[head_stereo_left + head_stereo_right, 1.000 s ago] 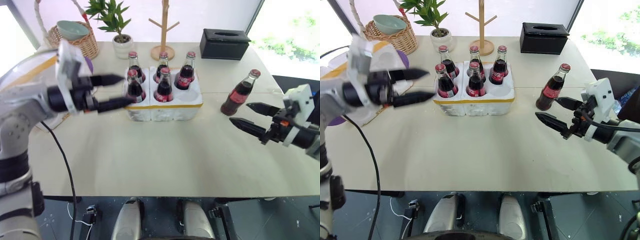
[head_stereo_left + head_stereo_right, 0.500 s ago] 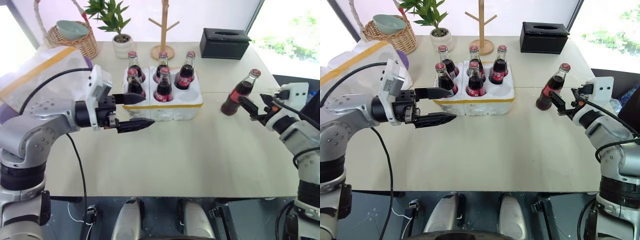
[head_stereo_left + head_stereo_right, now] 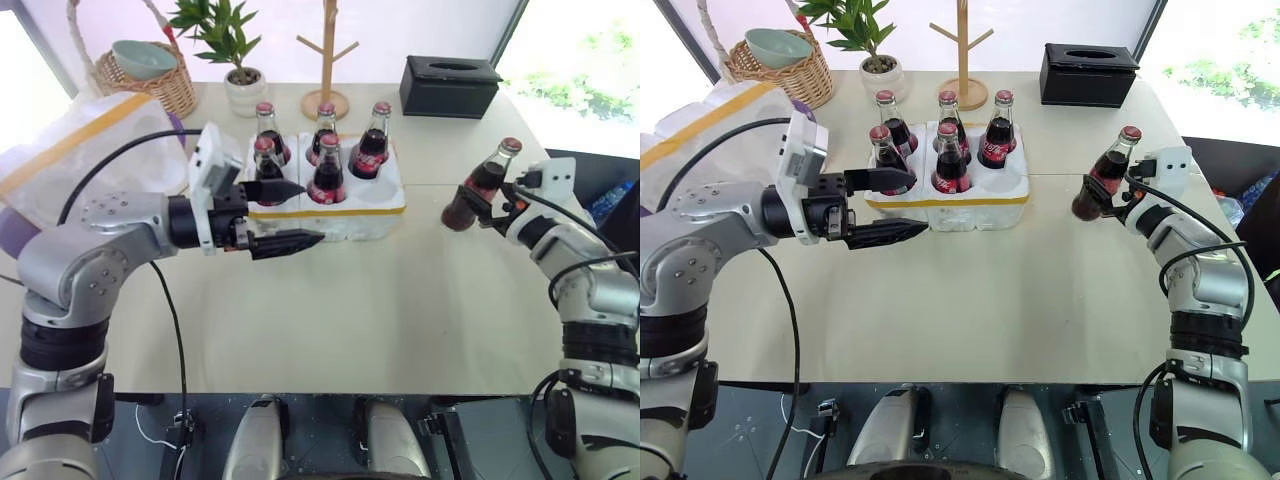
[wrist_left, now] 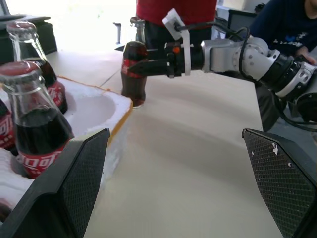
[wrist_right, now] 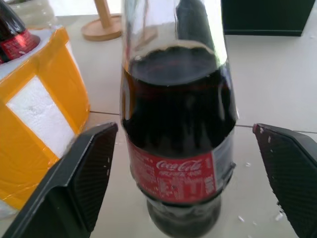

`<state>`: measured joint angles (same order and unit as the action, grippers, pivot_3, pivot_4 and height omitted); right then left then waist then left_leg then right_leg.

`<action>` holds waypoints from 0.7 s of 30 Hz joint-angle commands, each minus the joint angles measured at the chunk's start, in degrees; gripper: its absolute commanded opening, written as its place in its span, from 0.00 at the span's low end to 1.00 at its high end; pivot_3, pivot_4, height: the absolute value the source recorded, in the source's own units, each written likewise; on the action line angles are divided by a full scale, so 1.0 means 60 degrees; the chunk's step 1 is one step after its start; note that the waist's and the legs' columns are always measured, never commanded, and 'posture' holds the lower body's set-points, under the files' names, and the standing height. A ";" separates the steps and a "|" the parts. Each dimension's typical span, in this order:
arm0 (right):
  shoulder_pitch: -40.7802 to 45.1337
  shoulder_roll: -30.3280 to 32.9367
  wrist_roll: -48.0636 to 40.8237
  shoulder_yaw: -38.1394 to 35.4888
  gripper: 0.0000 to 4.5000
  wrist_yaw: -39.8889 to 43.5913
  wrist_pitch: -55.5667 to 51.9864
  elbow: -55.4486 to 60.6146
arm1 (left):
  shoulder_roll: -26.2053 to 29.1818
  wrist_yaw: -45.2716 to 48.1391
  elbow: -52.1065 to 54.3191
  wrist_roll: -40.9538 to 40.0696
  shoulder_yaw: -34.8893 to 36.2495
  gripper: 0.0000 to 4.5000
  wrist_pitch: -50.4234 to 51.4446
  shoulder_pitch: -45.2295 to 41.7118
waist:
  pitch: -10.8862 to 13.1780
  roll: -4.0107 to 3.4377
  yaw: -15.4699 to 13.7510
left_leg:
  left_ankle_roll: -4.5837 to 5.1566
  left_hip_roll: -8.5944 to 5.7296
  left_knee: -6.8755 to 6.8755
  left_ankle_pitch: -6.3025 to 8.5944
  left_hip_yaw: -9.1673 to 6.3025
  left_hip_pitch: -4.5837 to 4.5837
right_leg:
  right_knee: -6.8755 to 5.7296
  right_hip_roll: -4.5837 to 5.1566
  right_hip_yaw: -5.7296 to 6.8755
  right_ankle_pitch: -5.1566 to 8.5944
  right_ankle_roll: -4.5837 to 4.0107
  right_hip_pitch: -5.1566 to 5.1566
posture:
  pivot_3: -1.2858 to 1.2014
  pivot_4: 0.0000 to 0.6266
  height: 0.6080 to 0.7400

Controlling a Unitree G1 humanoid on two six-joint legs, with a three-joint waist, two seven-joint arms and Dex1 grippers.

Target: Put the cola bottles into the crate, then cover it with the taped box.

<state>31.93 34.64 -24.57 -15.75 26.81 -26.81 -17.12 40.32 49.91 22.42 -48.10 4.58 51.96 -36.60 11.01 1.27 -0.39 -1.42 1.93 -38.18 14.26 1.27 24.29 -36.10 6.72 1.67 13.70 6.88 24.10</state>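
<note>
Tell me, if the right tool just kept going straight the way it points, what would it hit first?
The lone cola bottle standing on the table. It sits upright between the right tool's open fingers, apparently not yet gripped.

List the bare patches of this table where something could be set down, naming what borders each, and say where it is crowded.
Free: the wide near strip of the table, in front of the crate; also the gap between crate and lone bottle. One crate well is empty. Crowded: the far edge with basket, plant, wooden stand and black box; the left side, under the taped box.
</note>
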 commanded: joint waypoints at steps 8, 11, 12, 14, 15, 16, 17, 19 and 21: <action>0.0836 -0.0214 0.0353 -0.0063 0.62 0.0313 0.0973 -0.0581 | 0.0040 -0.0029 0.0034 0.0058 0.0028 1.00 -0.0245 -0.0210 | 0.0002 -0.0004 0.0022 | -0.0001 0.0001 0.0003 0.0000 0.0000 0.0000 | 0.0000 0.0000 0.0001 0.0000 0.0000 0.0001 | 0.52 0.24 0.97; 0.0914 -0.0056 -0.0140 -0.0360 0.62 0.0487 0.0721 0.0537 | 0.0067 -0.0106 0.0067 0.0066 0.0097 1.00 -0.0240 -0.0163 | 0.0017 -0.0028 0.0026 | -0.0001 0.0000 0.0003 -0.0001 0.0001 0.0003 | 0.0000 0.0000 0.0000 0.0000 0.0000 0.0005 | 0.52 0.24 0.97; 0.1036 -0.0006 -0.0386 -0.0466 0.62 0.0548 0.0524 0.1018 | 0.0079 -0.0128 0.0071 0.0083 0.0123 1.00 -0.0258 -0.0128 | 0.0029 -0.0048 0.0030 | -0.0001 0.0000 0.0003 -0.0001 0.0001 0.0007 | -0.0001 0.0000 0.0000 0.0000 0.0000 0.0011 | 0.52 0.24 0.97; 0.1369 0.0007 -0.1064 -0.0636 0.62 0.0667 -0.0091 0.1929 | 0.0082 -0.0180 0.0080 0.0074 0.0190 1.00 -0.0270 -0.0064 | 0.0043 -0.0072 0.0032 | -0.0003 0.0000 0.0003 -0.0002 0.0004 0.0025 | -0.0006 0.0000 -0.0005 -0.0001 0.0001 0.0037 | 0.52 0.24 0.97; 0.1451 -0.0009 -0.1262 -0.0682 0.62 0.0675 -0.0311 0.2167 | 0.0078 -0.0196 0.0080 0.0065 0.0208 1.00 -0.0270 -0.0051 | 0.0045 -0.0076 0.0062 | -0.0003 0.0001 0.0006 -0.0002 0.0004 0.0025 | -0.0007 0.0000 -0.0005 -0.0001 0.0001 0.0040 | 0.52 0.24 0.97; 0.1655 -0.0079 -0.1613 -0.0689 0.62 0.0653 -0.0693 0.2504 | 0.0073 -0.0210 0.0059 0.0062 0.0231 1.00 -0.0283 -0.0033 | 0.0046 -0.0077 0.0114 | -0.0004 0.0001 0.0007 -0.0002 0.0004 0.0024 | -0.0007 0.0000 -0.0005 -0.0001 0.0001 0.0042 | 0.52 0.24 0.97; 0.1864 -0.0158 -0.1928 -0.0638 0.62 0.0645 -0.1063 0.2811 | 0.0061 -0.0230 0.0037 0.0076 0.0231 1.00 -0.0305 -0.0024 | 0.0046 -0.0077 0.0153 | -0.0004 0.0001 0.0008 -0.0003 0.0004 0.0024 | -0.0007 0.0000 -0.0004 -0.0001 0.0001 0.0043 | 0.52 0.24 0.97; 0.2166 -0.0276 -0.2336 -0.0473 0.62 0.0641 -0.1641 0.3242 | 0.0037 -0.0266 0.0003 0.0108 0.0208 1.00 -0.0356 -0.0016 | 0.0046 -0.0076 0.0193 | -0.0004 0.0002 0.0011 -0.0003 0.0003 0.0023 | -0.0008 -0.0001 -0.0003 -0.0001 0.0001 0.0043 | 0.52 0.24 0.97; 0.2323 -0.0421 -0.2487 -0.0278 0.62 0.0615 -0.1913 0.3473 | 0.0006 -0.0309 -0.0021 0.0138 0.0173 1.00 -0.0421 -0.0019 | 0.0045 -0.0075 0.0182 | -0.0004 0.0004 0.0013 -0.0002 0.0002 0.0022 | -0.0008 -0.0003 -0.0002 0.0000 0.0001 0.0043 | 0.52 0.24 0.97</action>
<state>44.54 32.55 -37.26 -17.10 30.37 -37.37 0.49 40.28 48.28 21.51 -47.42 4.13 50.69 -36.61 11.28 0.82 0.70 -1.44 1.96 -38.10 14.24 1.28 24.42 -36.15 6.70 1.66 13.70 6.89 24.36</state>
